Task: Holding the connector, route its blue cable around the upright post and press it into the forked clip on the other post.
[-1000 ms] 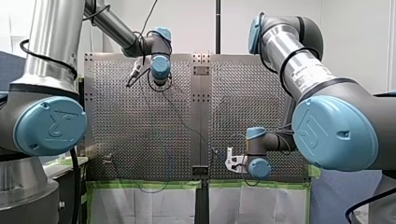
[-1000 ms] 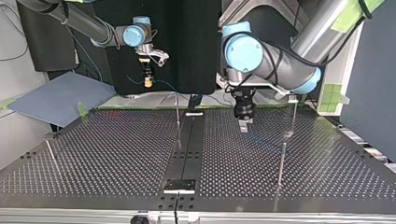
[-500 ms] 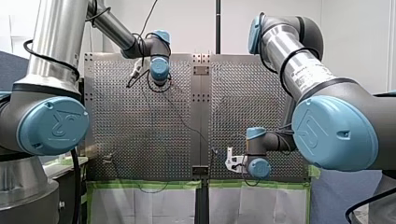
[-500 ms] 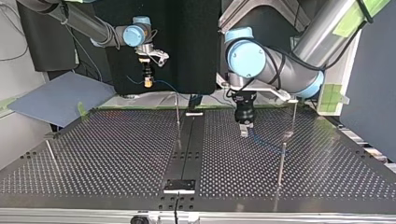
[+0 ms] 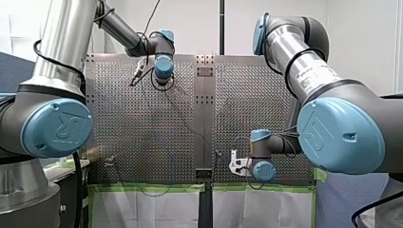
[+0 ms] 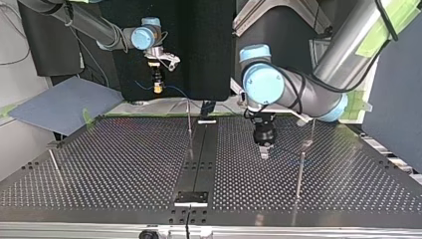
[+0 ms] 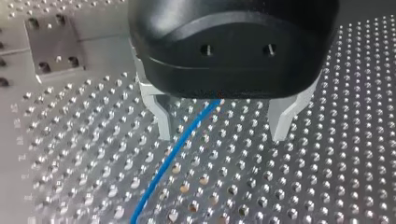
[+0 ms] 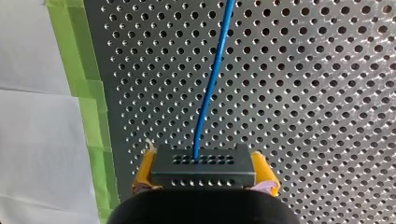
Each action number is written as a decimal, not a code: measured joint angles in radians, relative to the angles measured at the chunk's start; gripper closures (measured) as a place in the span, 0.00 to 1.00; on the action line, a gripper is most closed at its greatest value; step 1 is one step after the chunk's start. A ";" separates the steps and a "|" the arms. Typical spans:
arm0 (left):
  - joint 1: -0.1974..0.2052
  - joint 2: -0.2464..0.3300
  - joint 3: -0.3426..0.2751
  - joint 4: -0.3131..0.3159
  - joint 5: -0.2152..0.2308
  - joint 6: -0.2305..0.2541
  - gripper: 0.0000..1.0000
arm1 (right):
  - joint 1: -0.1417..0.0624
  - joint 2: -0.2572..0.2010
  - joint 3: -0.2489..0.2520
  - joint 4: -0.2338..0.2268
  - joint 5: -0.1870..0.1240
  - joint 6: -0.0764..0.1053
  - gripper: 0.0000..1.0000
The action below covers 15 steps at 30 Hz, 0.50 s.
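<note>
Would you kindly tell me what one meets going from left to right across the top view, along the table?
Leaning post → my right gripper, raised beyond the table's far edge → centre post → my left gripper, low over the table → near post.

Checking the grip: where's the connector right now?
The connector is clamped between my right gripper's yellow pads, at the top view's left, near the green tape.

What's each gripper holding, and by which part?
My right gripper clamps the connector by its two side faces, yellow pads on each. My left gripper holds nothing: open, the blue cable passing unclamped between its fingers.
</note>
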 joint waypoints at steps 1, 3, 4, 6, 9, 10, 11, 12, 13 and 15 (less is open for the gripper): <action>0.003 -0.001 0.009 -0.008 0.000 -0.002 0.00 | 0.000 0.000 0.000 -0.001 0.000 0.000 0.98; 0.013 -0.002 0.027 -0.025 -0.001 -0.006 0.00 | 0.000 0.000 0.000 -0.003 0.000 0.000 0.98; 0.017 -0.002 0.035 -0.032 -0.001 -0.007 0.00 | 0.000 0.000 0.000 -0.004 -0.002 0.000 0.98; 0.027 -0.003 0.053 -0.050 -0.001 -0.009 0.00 | 0.000 0.000 0.000 -0.006 -0.006 0.001 0.98; 0.038 -0.003 0.080 -0.076 -0.001 -0.010 0.00 | 0.000 0.000 0.000 -0.007 -0.012 0.000 0.98; 0.039 -0.003 0.088 -0.085 -0.001 -0.010 0.00 | 0.000 0.000 0.000 -0.007 -0.013 0.001 0.98; 0.041 -0.003 0.096 -0.092 -0.001 -0.010 0.00 | 0.000 0.000 0.000 -0.007 -0.014 0.001 0.98; 0.042 -0.003 0.106 -0.102 0.000 -0.010 0.00 | 0.000 0.000 0.000 -0.008 -0.014 0.001 0.98; 0.042 -0.003 0.113 -0.108 0.001 -0.010 0.00 | 0.000 0.000 0.000 -0.008 -0.015 0.002 0.98; 0.041 -0.004 0.128 -0.118 0.006 -0.009 0.00 | 0.000 0.000 0.000 -0.008 -0.015 0.003 0.98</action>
